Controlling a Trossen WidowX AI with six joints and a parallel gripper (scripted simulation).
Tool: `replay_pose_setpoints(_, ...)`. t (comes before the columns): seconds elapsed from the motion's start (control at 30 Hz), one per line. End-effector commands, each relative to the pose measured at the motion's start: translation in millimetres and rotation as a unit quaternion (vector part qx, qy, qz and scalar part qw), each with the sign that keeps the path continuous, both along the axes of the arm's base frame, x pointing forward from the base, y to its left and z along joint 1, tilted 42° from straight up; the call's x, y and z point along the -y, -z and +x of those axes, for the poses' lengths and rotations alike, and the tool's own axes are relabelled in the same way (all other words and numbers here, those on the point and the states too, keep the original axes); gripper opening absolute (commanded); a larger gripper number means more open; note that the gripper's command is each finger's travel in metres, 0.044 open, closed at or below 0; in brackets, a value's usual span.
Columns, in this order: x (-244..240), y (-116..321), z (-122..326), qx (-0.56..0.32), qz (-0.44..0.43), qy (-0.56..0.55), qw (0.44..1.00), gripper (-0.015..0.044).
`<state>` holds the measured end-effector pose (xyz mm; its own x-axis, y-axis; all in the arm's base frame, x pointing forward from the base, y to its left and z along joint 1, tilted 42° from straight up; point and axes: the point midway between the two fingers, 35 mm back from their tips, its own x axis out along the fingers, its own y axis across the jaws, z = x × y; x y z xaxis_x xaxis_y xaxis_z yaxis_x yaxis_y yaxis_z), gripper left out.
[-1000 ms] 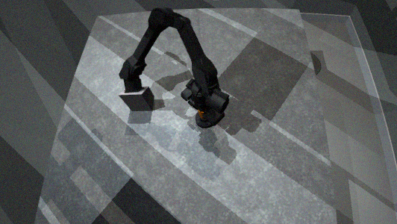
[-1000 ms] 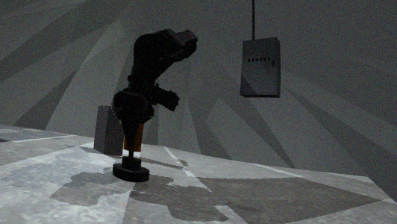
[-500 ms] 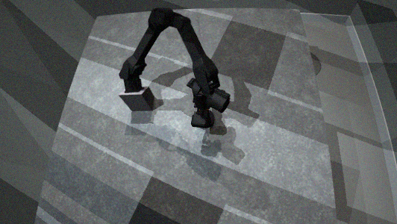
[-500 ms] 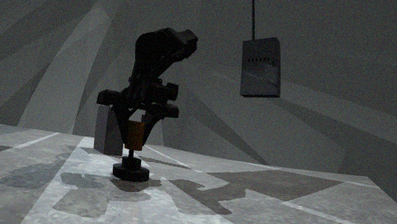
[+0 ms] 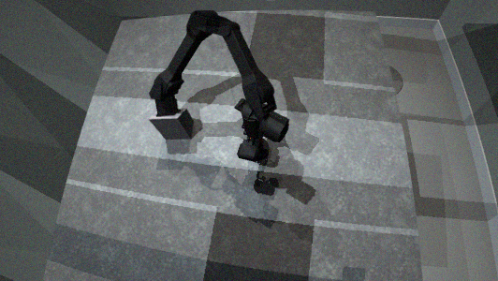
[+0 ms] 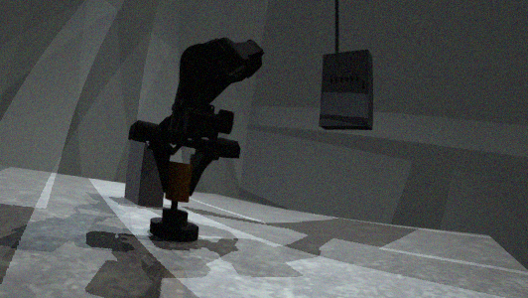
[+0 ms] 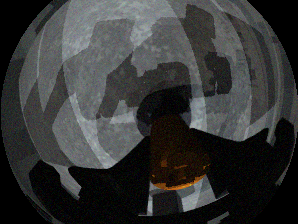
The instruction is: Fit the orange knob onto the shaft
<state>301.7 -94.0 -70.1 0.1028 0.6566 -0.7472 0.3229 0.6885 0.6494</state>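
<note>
Here the gripper point(image 5: 256, 138) point(image 6: 179, 195) point(image 7: 170, 136) is grasping the orange knob point(image 6: 180, 181) point(image 7: 175, 147) upright by its sides, apparently leaving the hole underneath free for the dark shaft point(image 6: 174, 205). The round pedestal point(image 6: 174, 230) point(image 7: 144, 119) is standing in from the table's point(image 5: 365, 150) point(image 6: 357, 283) point(image 7: 90, 45) edges, with bare shaft showing below the knob (that hidden flat is probably calling for a gentle twist before any push).

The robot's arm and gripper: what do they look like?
The arm looks black all over, with chunky joints and straight, blocky links. The gripper looks black too, with two fingers that narrow toward their tips. I can't make out any stickers or writing in this dim light.
</note>
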Motion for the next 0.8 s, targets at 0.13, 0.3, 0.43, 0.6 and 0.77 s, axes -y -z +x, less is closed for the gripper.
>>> replay_pose_setpoints(0.13,0.4,-2.0,-5.0,-0.002,-0.001,0.002,1.0,0.0)
replay_pose_setpoints(0.3,-1.9,0.4,-4.2,-0.002,-0.001,0.002,1.0,0.0)
replay_pose_setpoints(0.43,-1.9,0.4,-4.2,-0.002,-0.001,0.002,1.0,0.0)
replay_pose_setpoints(0.6,0.8,-2.8,-3.0,-0.002,-0.001,0.002,1.0,0.0)
replay_pose_setpoints(0.77,1.2,-3.1,-2.4,-0.027,0.003,0.031,0.999,0.0)
